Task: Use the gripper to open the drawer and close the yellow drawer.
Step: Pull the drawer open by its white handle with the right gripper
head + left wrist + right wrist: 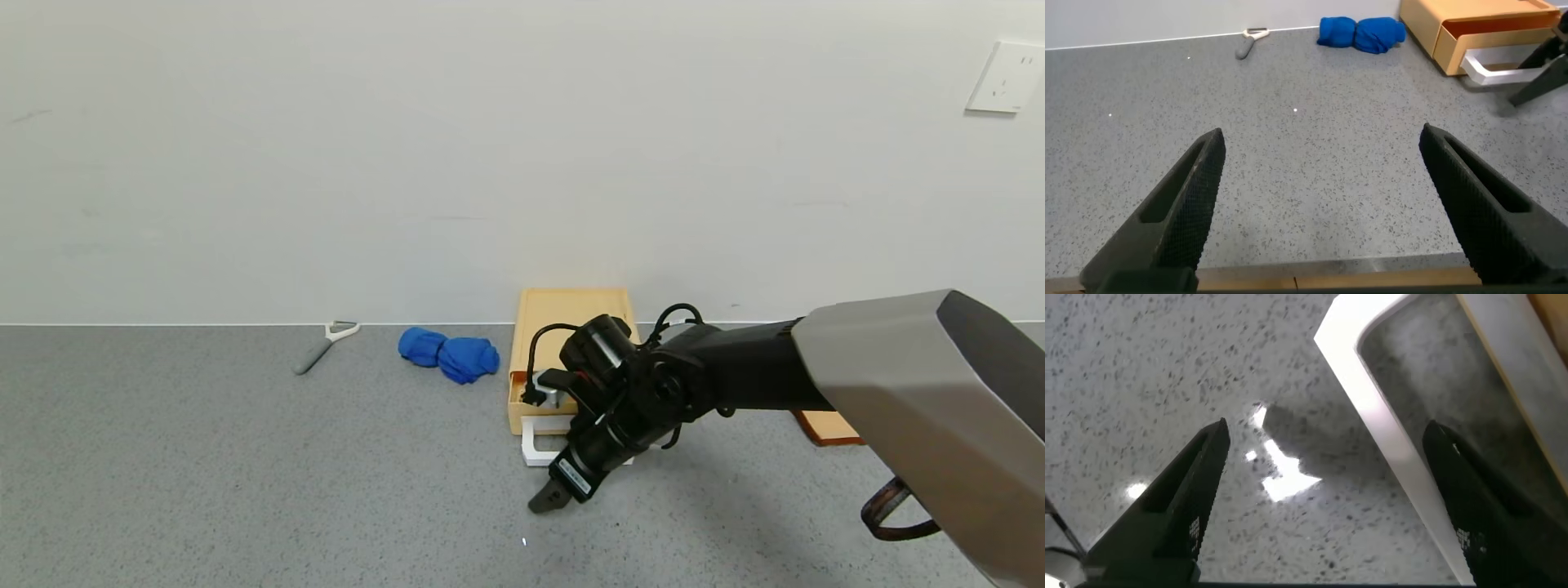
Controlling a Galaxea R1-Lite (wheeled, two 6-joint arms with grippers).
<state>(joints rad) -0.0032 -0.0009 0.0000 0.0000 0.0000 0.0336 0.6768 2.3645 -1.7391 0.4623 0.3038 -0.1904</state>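
Note:
The pale yellow drawer box sits against the back wall, with its white loop handle lying on the grey table in front. It also shows in the left wrist view. My right gripper points down just in front of the handle. In the right wrist view the right gripper is open, and the handle's white front bar runs between its fingertips, close to one finger. My left gripper is open and empty over bare table, far from the drawer and out of the head view.
A blue cloth and a grey peeler lie left of the drawer near the wall. A tan toast slice lies under my right arm, and a brown loop hangs from the arm. The table's front edge is below the left gripper.

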